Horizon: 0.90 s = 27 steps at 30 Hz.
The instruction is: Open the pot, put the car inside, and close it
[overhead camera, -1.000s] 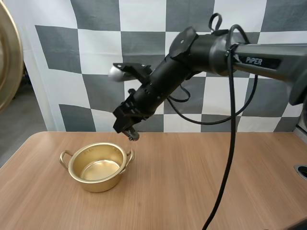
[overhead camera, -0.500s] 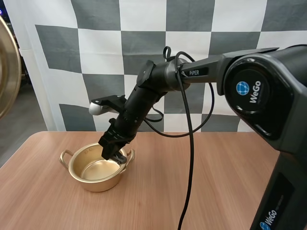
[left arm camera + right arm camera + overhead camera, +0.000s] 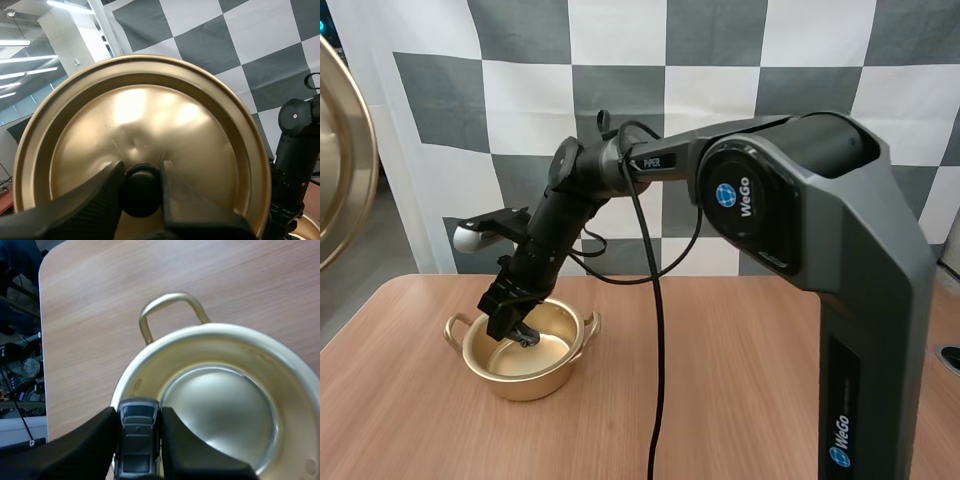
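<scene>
Pot (image 3: 530,386) stands open on the left part of the wooden table (image 3: 740,380), one loop handle pointing left and one right, its golden inside shining. My right arm reaches in from the right and slopes down to it. The right gripper (image 3: 516,330) hangs just within the rim, over the left half of the bowl. In the right wrist view its two black fingers (image 3: 90,442) are clamped on the flanks of a small dark car (image 3: 137,440). The car lies lengthwise between them, roof toward the camera, above the pot's inner wall on the side of one handle (image 3: 170,302). Whether the car touches the metal I cannot tell. The lid (image 3: 338,170) is held in the air at the left edge of the scene, high above the table and well apart from the pot. In the left wrist view the left gripper (image 3: 142,200) pinches the lid's black knob (image 3: 142,186) between its fingertips, and the lid's golden top faces the camera, with the right arm just beside its rim
</scene>
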Motion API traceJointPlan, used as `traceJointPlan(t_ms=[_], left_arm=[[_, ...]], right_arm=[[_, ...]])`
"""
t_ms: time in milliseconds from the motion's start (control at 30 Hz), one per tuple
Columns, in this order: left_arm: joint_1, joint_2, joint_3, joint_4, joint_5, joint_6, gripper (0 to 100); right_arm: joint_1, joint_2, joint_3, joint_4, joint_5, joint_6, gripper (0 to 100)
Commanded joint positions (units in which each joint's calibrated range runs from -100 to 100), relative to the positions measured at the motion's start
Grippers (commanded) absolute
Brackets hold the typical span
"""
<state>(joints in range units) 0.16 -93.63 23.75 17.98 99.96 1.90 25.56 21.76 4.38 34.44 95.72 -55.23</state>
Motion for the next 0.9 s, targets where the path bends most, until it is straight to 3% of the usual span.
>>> traceJointPlan(t_ms=[0,467,867], left_arm=[[-0.01,-0.3,-0.1,-0.1,0.0,0.0,0],[-0.01,-0.3,-0.1,-0.4,0.0,0.0,0],[0.46,-0.3,-0.1,-0.7,0.0,0.1,0]], right_arm=[[0.0,3.1,-0.9,-0.4,-0.1,0.2,0],[0.0,7.7,-3.5,-6.5,-9.7,0.3,0],[0.0,11.5,-3.5,-5.1,-11.2,0.4,0]])
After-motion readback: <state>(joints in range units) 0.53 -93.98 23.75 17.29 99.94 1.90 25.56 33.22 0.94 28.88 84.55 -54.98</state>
